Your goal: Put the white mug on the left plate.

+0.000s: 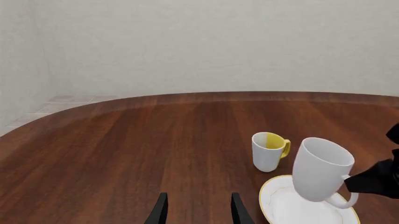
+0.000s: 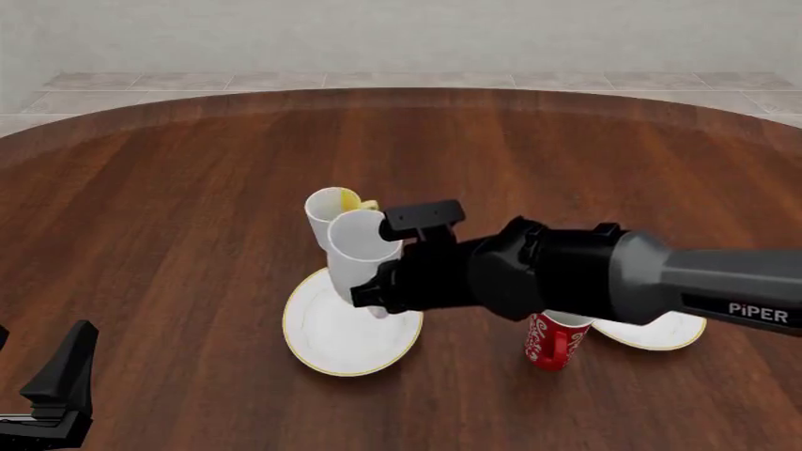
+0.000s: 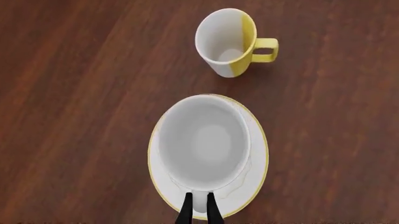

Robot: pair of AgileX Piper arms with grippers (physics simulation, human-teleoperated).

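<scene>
in the left wrist view, we see the white mug [image 1: 321, 169] tilted over the left plate [image 1: 277, 205], held at its handle by our right hand [image 1: 367, 182]; our left hand [image 1: 196, 210] is wide and empty. in the front view, the mug hangs above the plate. in the right wrist view, the fingers pinch the handle directly over the plate. lowering and release remain, we judge.

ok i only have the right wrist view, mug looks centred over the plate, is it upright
Observer: No, the left wrist view shows the white mug tilted over the left plate, held by its handle in the right gripper.
Operator: anything nearby i can't see
Observer: A red mug stands just right of that plate, under the right arm.
Operator: and the left arm
Observer: The left gripper is open, well away from the plate.
</scene>
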